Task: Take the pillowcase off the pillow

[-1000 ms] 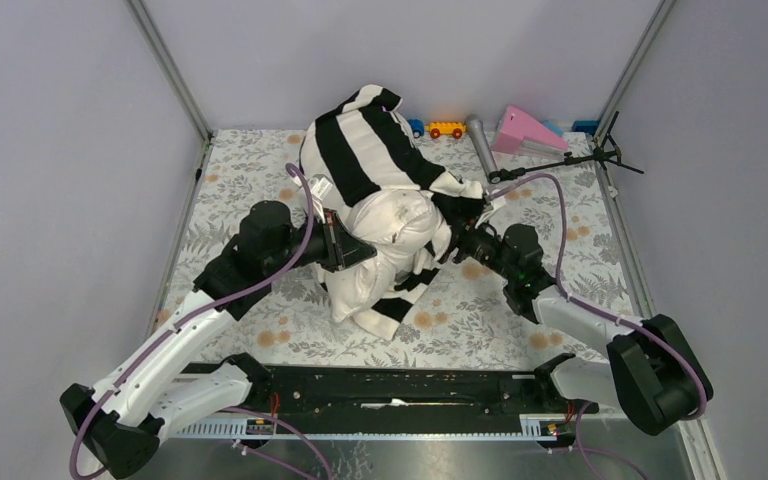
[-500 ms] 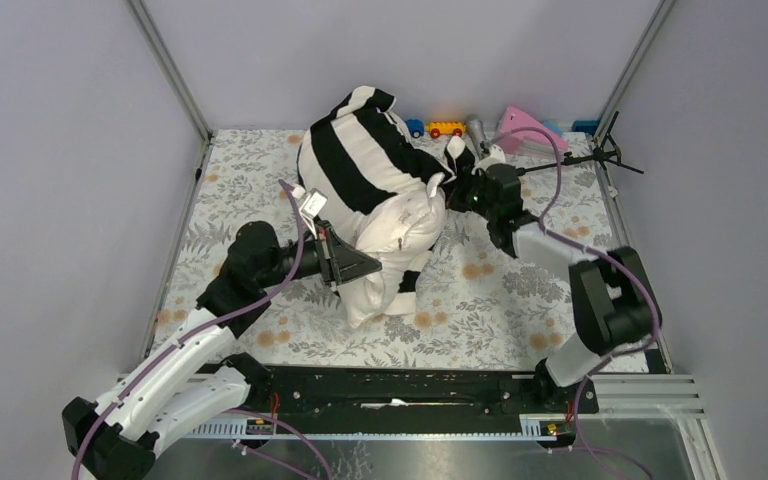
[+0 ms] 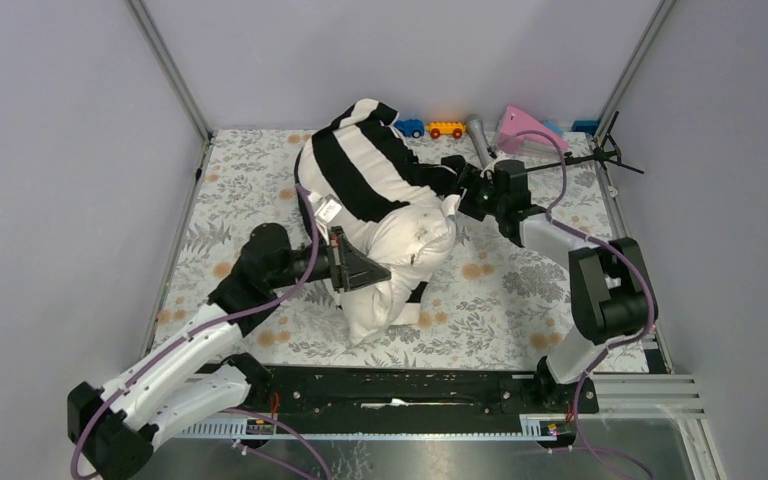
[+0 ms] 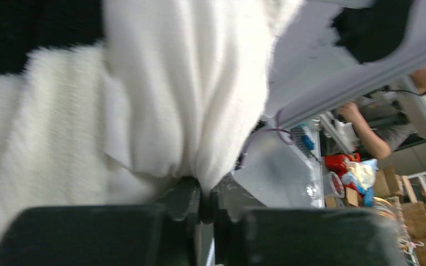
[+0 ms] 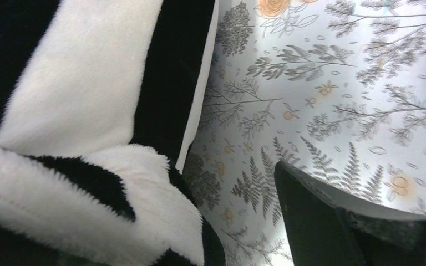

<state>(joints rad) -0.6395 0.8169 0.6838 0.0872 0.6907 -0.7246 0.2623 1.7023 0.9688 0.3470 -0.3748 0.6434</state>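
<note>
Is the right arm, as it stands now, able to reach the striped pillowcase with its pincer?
Probably yes: the right pincer is open right beside the pillowcase, with nothing between.

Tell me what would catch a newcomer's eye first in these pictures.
The black-and-white striped pillowcase stands out, bunched over the far part of the cream pillow in the middle of the floral table. The left gripper is shut on the pillow's near left side, while the right gripper sits open at the pillowcase's right edge.
</note>
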